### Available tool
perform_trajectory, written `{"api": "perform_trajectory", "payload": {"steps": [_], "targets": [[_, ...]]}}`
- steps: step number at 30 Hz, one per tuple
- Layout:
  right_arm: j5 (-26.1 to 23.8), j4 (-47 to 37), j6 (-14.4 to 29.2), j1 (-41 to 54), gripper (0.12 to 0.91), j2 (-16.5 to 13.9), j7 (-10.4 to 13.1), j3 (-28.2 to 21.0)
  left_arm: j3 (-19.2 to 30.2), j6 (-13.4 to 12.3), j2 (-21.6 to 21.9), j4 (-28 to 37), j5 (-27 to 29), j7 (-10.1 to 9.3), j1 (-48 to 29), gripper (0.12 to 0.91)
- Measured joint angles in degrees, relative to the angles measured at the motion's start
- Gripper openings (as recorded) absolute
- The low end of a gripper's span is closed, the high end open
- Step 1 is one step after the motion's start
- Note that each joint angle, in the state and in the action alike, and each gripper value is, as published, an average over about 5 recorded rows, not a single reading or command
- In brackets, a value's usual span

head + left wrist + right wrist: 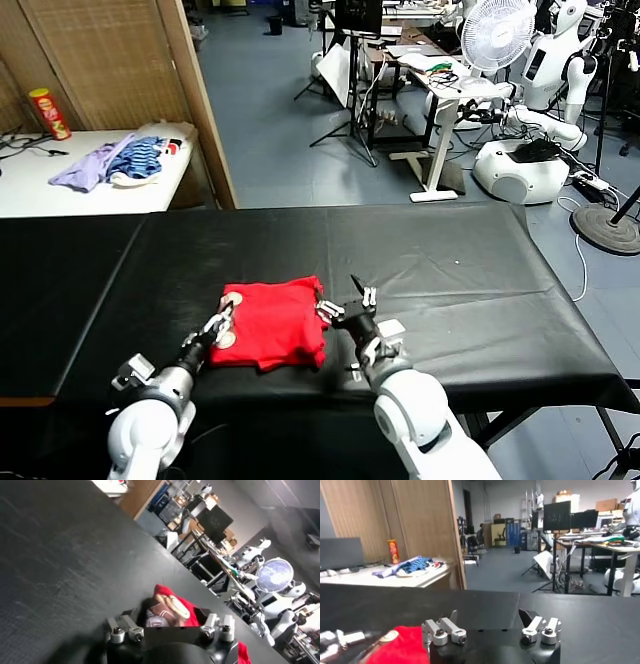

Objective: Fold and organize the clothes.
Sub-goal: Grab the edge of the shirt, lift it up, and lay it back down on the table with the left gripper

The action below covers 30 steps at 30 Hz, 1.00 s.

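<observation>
**Both grippers flank the folded red T-shirt**

Nearest the head camera, the two white forearms reach forward over the black bench (pixel 450 250), one to each side of the red T-shirt (pixel 275 322). It lies near the front edge as a compact, already doubled-over rectangle, with a bit of its brown print and a pale patch showing at the left edge.

At that printed edge is the left gripper (pixel 220 326); in its wrist view the fingers (pixel 122 630) stand spread on either side of the cloth, with the print between them, and I cannot tell whether they touch fabric yet. Just beside the shirt's right edge, the right gripper (pixel 345 306) has its fingers (pixel 540 627) spread wide and hold nothing.

To do this step well, I judge the left fingers should catch every layer at the edge (a top-layer pinch would likely peel the fold open). The right gripper would do well to take the opposite edge level with it, so the shirt lifts or folds squarely and does not skew. Far off on the white side table, the purple and striped garments (pixel 110 162) play no part.
</observation>
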Motion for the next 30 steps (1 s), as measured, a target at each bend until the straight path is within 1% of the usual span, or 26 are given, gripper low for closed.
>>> {"api": "perform_trajectory", "payload": {"steps": [3, 8, 10, 11, 14, 17, 19, 25, 28, 30], "targets": [[0.15, 0.43, -0.02, -0.30, 0.798, -0.02, 0.02, 0.66, 0.07, 0.07, 0.10, 0.45, 0.06, 0.32, 0.17, 0.494], [-0.05, 1.19, -0.22, -1.06, 0.798, 0.06, 0.33, 1.53, 0.37, 0.27, 0.09, 0.69, 1.73, 0.63, 0.06, 0.217], [-0.96, 1.46, -0.87, -1.48, 0.798, 0.24, 0.99, 1.85, 0.62, -0.01, 0.04, 0.75, 3.29, 0.65, -0.10, 0.157], [-1.68, 1.58, -1.43, -1.71, 0.798, 0.38, 1.60, 2.01, 0.79, -0.32, 0.01, 0.80, 4.38, 0.69, -0.15, 0.147], [-4.20, 1.80, -3.57, -2.47, 0.798, 0.83, 3.90, 2.59, 1.53, -2.17, 0.00, 0.93, 9.37, 0.93, -0.17, 0.156], [-6.81, 2.04, -5.63, -3.37, 0.798, 1.20, 5.57, 3.38, 2.20, -4.50, 0.27, 0.82, 17.68, 1.14, 0.12, 0.149], [-7.96, 2.33, -6.61, -4.04, 0.798, 1.30, 6.08, 3.99, 2.34, -5.29, 0.70, 0.48, 24.44, 1.10, 0.35, 0.148], [-8.53, 3.25, -7.71, -5.22, 0.798, 1.09, 6.33, 5.42, 1.10, -5.41, 3.17, -1.30, 43.72, 1.10, 1.16, 0.148], [-8.50, 3.48, -7.88, -5.42, 0.798, 0.86, 6.31, 5.97, -0.16, -4.92, 6.10, -2.47, 51.92, 1.52, 1.80, 0.148], [-8.42, 3.55, -7.96, -5.48, 0.798, 0.76, 6.31, 6.22, -1.19, -4.29, 8.69, -3.19, 56.09, 1.82, 2.26, 0.148]]}}
